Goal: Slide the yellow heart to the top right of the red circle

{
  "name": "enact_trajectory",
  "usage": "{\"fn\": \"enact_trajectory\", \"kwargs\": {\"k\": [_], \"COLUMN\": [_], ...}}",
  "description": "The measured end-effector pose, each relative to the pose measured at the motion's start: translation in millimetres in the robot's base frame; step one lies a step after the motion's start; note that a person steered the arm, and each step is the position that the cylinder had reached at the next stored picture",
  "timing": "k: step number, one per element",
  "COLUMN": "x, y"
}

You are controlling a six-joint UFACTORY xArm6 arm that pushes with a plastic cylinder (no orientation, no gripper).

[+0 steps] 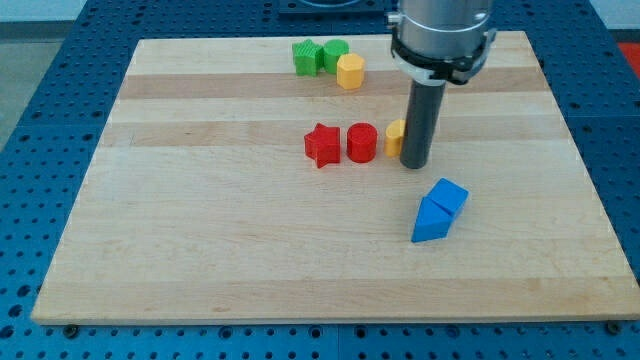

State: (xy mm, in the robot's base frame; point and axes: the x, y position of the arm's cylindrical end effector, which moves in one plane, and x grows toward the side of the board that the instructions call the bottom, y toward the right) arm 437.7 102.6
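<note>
The red circle (pixel 361 143) stands near the board's middle, with a red star (pixel 322 145) just left of it. The yellow heart (pixel 396 136) sits just right of the red circle, mostly hidden behind my rod. My tip (pixel 415 164) rests on the board against the heart's right side, slightly toward the view's bottom of it.
A yellow hexagon-like block (pixel 350 71) and two green blocks (pixel 306 57) (pixel 334 53) cluster at the view's top. Two blue blocks (pixel 449 195) (pixel 431 222) lie together below right of my tip. The wooden board (pixel 200 220) ends in blue pegboard all around.
</note>
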Motion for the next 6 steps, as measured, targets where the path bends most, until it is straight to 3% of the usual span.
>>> {"fn": "enact_trajectory", "kwargs": {"k": [2,6], "x": [-17,-28], "y": [18,-41]}}
